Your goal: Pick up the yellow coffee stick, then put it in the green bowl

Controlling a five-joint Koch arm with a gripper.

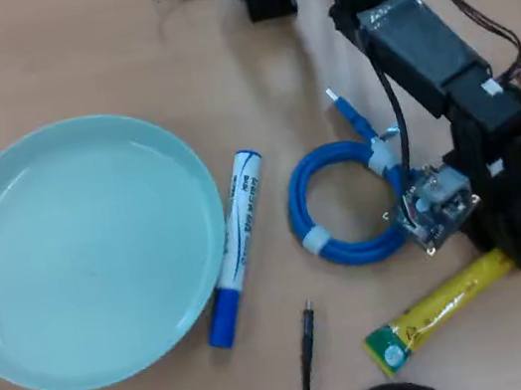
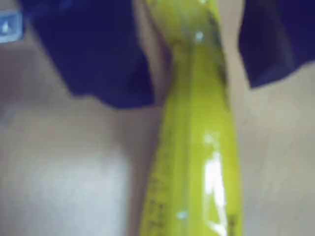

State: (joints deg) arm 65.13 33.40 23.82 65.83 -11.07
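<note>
Claw (image 2: 197,54) partly open, jaws straddling yellow coffee stick (image 1: 451,301), not gripping. Stick flat on desk (image 1: 34,53) at 4 o'clock in overhead view, green end toward 7. Green bowl (image 1: 84,251) at 9 o'clock, well apart.

Blue-capped white marker (image 1: 237,245) lies on wooden table (image 1: 35,63). Coiled blue cable (image 1: 338,204) beside it. Black cable end (image 1: 308,348) near the bottom edge.
</note>
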